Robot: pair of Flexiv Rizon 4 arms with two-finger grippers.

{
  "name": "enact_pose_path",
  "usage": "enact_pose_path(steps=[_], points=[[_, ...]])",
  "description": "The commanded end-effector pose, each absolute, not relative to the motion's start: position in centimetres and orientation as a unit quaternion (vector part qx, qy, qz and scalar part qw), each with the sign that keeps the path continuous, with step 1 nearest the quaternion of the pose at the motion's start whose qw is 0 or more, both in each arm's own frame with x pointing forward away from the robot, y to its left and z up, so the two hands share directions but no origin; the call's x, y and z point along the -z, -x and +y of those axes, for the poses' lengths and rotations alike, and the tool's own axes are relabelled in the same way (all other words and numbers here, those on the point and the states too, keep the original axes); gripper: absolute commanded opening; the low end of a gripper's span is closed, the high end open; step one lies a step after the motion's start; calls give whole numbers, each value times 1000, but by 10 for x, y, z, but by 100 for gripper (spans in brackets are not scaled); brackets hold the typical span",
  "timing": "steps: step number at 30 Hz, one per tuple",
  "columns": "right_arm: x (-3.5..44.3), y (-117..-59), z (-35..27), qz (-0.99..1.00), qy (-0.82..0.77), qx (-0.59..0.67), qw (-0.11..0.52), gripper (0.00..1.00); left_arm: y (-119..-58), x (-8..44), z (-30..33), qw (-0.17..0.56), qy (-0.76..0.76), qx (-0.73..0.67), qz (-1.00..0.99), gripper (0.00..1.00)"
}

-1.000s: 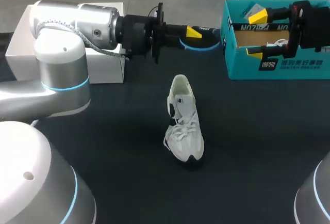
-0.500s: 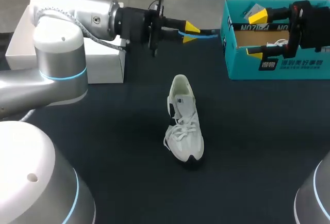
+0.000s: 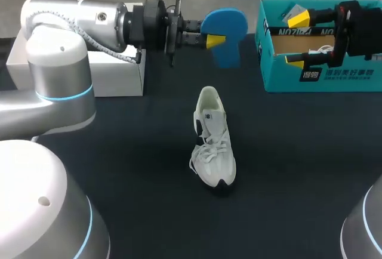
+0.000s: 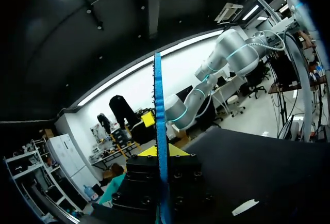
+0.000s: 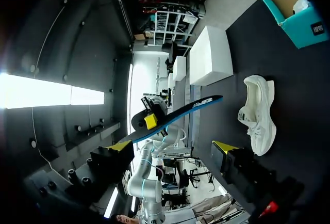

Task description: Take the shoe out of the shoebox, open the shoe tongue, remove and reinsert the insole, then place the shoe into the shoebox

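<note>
Starting at your left, a white box [image 3: 119,74] sits on the counter [image 3: 149,151] behind the left arm. The left hand [image 3: 215,40] reaches out past it, clamped on the blue insole [image 3: 227,26]. You hold the insole up off the counter with its broad face showing in the head view. In the left wrist view it stands edge-on [image 4: 159,131], running straight out between the fingers. The white shoe [image 3: 213,136] rests on its sole in the middle of the counter, heel toward the far side and laces up. It sits nearer you than the insole and well apart from both hands. At your right, the right hand [image 3: 296,38] hangs over the open teal shoebox [image 3: 322,80], its fingers spread apart.
</note>
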State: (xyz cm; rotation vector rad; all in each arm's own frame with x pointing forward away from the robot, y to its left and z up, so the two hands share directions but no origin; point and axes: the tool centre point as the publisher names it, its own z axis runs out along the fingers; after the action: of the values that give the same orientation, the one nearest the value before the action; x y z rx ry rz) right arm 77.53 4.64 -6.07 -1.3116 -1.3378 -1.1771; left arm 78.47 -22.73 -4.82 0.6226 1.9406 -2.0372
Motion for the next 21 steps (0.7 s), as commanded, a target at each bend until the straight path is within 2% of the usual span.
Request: enact_pose_path(steps=[1,5,9,11,13,21], points=[[61,-775,47,-541,531,475,447,100,-788,49,-228,11,-109,734,670,0],[61,-775,47,-541,531,475,447,100,-788,49,-228,11,-109,734,670,0],[61,-775,47,-541,531,475,447,100,-785,43,-228,-107,51,707,697,0],[61,-775,47,-541,531,475,447,100,-783,41,-227,-121,95,689,708,0],[61,-775,47,-541,531,475,447,100,-782,41,-225,-172,155,666,709,0],[61,-775,47,-541,531,475,447,100,-785,42,-222,-339,288,616,650,0]])
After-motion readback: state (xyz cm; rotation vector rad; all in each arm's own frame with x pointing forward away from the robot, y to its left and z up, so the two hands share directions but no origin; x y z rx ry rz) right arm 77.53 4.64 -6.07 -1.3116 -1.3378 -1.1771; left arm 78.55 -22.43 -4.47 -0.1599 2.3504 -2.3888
